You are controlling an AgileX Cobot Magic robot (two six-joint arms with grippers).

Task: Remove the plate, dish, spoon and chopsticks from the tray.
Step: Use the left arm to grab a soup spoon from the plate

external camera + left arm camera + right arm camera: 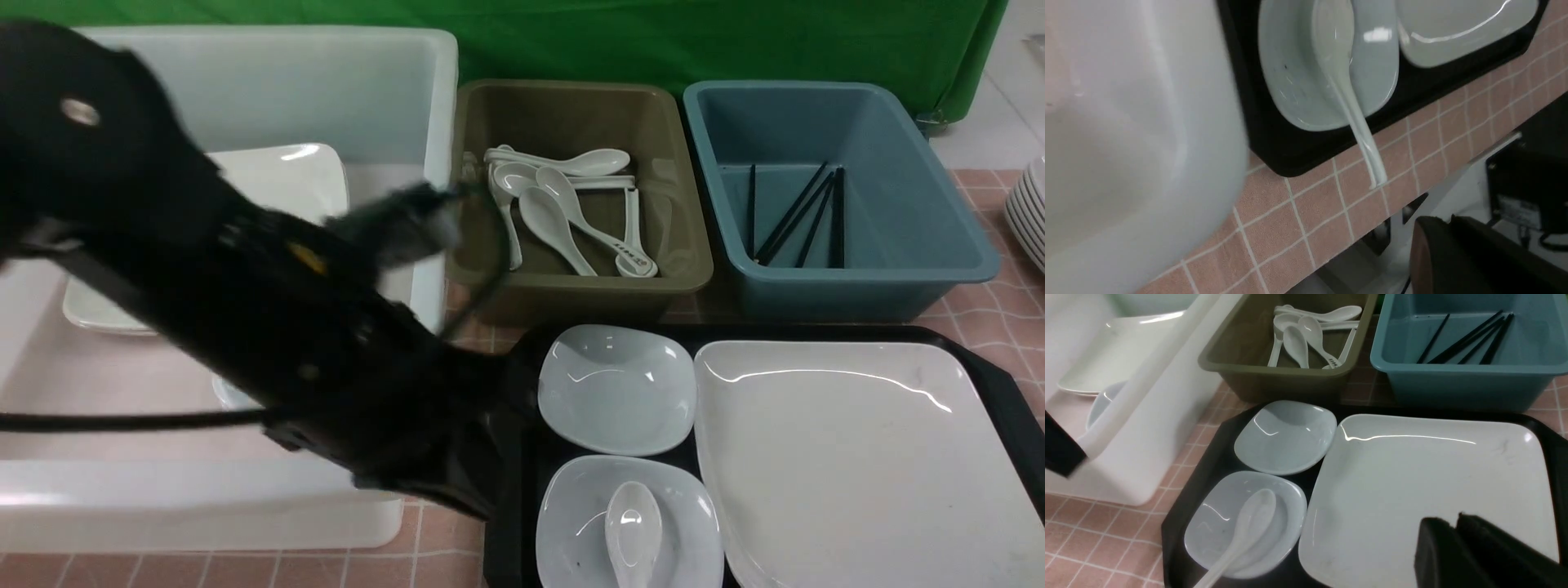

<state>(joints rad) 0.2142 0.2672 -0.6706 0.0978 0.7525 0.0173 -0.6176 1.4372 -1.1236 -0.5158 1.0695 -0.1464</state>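
The black tray [502, 555] holds the large white plate [865, 465] on its right and two small pale dishes on its left. The white spoon [633, 523] lies in the near dish [571, 531], and the far dish [616, 388] is empty. In the left wrist view the spoon [1339, 69] has its handle sticking out over the tray rim [1290, 151]. My left gripper [1447, 220] is shut and empty, up between the white tub and the tray. My right gripper [1453, 522] is part open and empty above the plate [1425, 477]. No chopsticks show on the tray.
A big white tub [245, 82] with plates stands left, under my blurred left arm [269, 327]. Behind the tray are an olive tub [563, 86] of spoons and a blue tub [898, 229] holding several black chopsticks [796, 216]. Stacked plates [1030, 212] sit at far right.
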